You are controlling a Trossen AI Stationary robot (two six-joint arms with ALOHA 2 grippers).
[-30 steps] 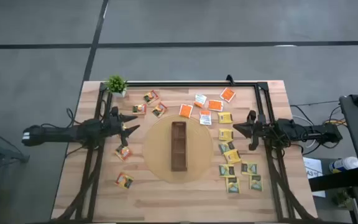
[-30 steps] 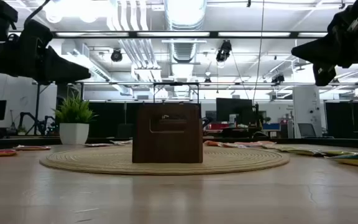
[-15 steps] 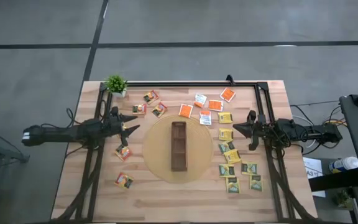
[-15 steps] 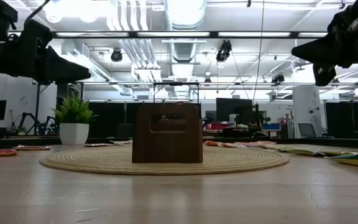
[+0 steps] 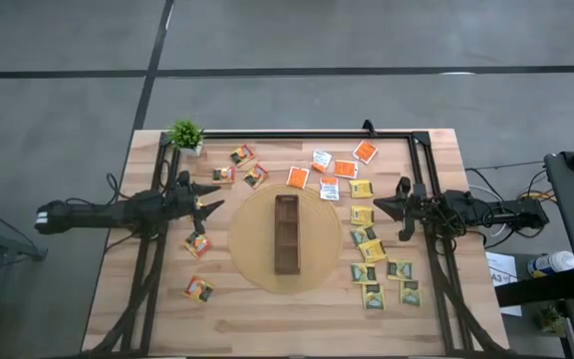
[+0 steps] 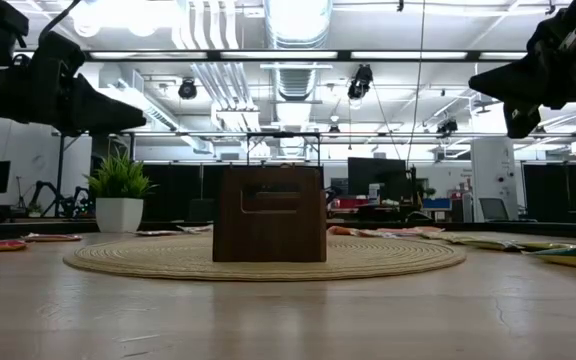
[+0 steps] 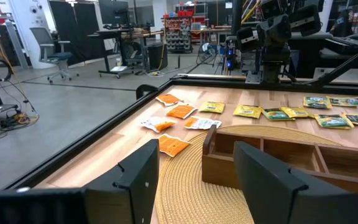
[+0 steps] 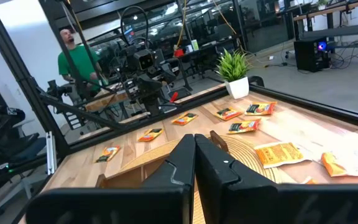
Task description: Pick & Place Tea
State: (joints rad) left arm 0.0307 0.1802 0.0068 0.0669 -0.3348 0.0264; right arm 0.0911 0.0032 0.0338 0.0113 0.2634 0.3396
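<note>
Nothing has moved since the earlier frames: both arms and every sachet sit where they were a second ago.

In the high view the left gripper (image 5: 210,204) hovers at the left-centre of the frame, just left of the round woven disc (image 5: 250,261), its fingers spread apart and holding nothing. The left wrist view confirms this, showing a clear gap between the two dark fingers (image 7: 143,177). The right gripper (image 5: 377,206) hangs at the right-centre, just right of the disc, its fingers pressed together with nothing between them; in the right wrist view they meet in a closed seam.

The long brown box (image 5: 286,234) lies lengthwise on the middle of the disc. The tea is scattered on the wooden table (image 5: 257,319) around the disc, none of it in the box. The red-brown sachets (image 5: 198,244) lie on the left side, with more toward the upper left near the potted plant (image 5: 186,136). The orange sachets (image 5: 298,178) sit along the upper centre, above the disc. The yellow sachets (image 5: 361,188) and the dark green-and-yellow sachets (image 5: 401,269) run down the right side, below the right gripper.

In the right wrist view a person in a green top (image 8: 79,62) shows beyond the table.
</note>
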